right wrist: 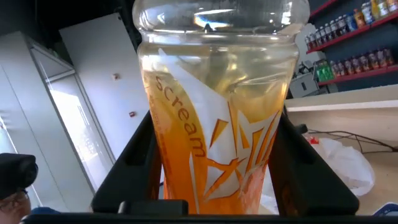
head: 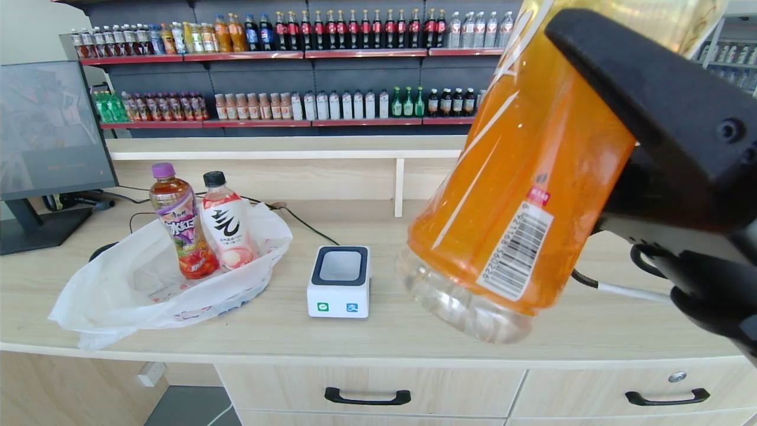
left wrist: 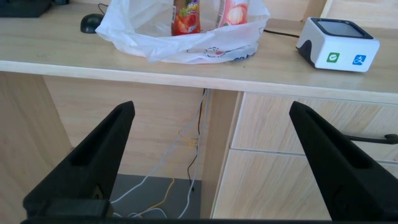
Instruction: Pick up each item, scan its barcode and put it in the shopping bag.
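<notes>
Wood-laminate counter (head: 384, 340), pale, with drawers below; it carries every item listed.

Large clear plastic bottle of orange drink (head: 520, 177). It is the item in hand, held tilted and well above the counter, off to the robot's right of the scanner. The right arm's jaws are closed around its body, one on each side. Its white barcode label (head: 516, 251) sits low on the body and faces the head camera rather than the scanner window.
- Step in hand, by judgement: the scan, with the pick-up done and bagging not yet done.
- The next move calls for lowering the bottle over the scanner and turning it until the barcode faces the window. Risk: a smooth, heavy bottle may slip when tilted.

White thin plastic shopping bag (head: 118, 290), mouth open, slumped on the counter to the robot's left. Contents, both upright and touching each other:
- purple-capped bottle with a red fruit label (head: 180, 225);
- black-capped bottle with a white and pink label (head: 227, 228).
Room remains in the bag beside them for a third bottle.

White box scanner with a dark-rimmed window (head: 339, 283), on the counter between the bag and the held bottle.

Left arm's jaws: spread wide, holding nothing, low in front of the counter's edge.
</notes>
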Robot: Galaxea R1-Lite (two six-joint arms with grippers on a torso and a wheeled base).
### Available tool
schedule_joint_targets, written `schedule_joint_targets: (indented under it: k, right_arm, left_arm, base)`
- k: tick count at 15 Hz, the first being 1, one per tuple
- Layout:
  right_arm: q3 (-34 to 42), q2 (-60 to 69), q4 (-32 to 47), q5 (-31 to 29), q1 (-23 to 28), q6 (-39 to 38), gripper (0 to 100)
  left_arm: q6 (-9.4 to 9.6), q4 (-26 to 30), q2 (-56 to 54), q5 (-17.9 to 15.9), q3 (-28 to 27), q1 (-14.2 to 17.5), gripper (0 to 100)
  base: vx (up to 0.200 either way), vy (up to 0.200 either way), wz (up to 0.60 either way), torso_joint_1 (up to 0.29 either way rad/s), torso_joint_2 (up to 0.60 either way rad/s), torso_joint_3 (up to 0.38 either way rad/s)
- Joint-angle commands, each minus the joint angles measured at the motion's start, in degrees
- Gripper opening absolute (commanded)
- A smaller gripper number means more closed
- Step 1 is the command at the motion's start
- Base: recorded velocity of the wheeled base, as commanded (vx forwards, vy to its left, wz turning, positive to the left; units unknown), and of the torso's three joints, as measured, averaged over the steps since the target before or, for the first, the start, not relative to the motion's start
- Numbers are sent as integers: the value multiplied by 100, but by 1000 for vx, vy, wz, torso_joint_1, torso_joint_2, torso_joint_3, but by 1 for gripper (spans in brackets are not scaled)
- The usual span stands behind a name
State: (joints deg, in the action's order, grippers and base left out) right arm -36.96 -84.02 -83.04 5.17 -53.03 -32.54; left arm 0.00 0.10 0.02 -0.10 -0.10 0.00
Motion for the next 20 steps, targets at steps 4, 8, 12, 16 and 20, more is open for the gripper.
schedule_joint_targets:
  k: [4, 8, 12, 16, 20]
  right_arm:
    - [-92, -62, 16, -25, -14, 2, 0]
    - [-92, -247, -10, -7, 38, 142, 0]
    - [40, -343, -10, 10, 47, 485, 0]
    - [295, -343, 25, 37, 56, 608, 0]
    - [629, -379, 157, 186, 407, 1505, 0]
  left_arm:
    - [0, -1, -2, 1, 1, 0, 100]
    - [0, -1, -2, 1, 1, 0, 100]
    - [0, -1, -2, 1, 1, 9, 100]
    - [0, -1, -2, 1, 1, 0, 100]
    - [0, -1, -2, 1, 1, 0, 100]
  base:
    - [0, 0, 0, 0, 0, 0]
    - [0, 0, 0, 0, 0, 0]
    - [0, 0, 0, 0, 0, 0]
    - [0, 0, 0, 0, 0, 0]
    - [0, 0, 0, 0, 0, 0]
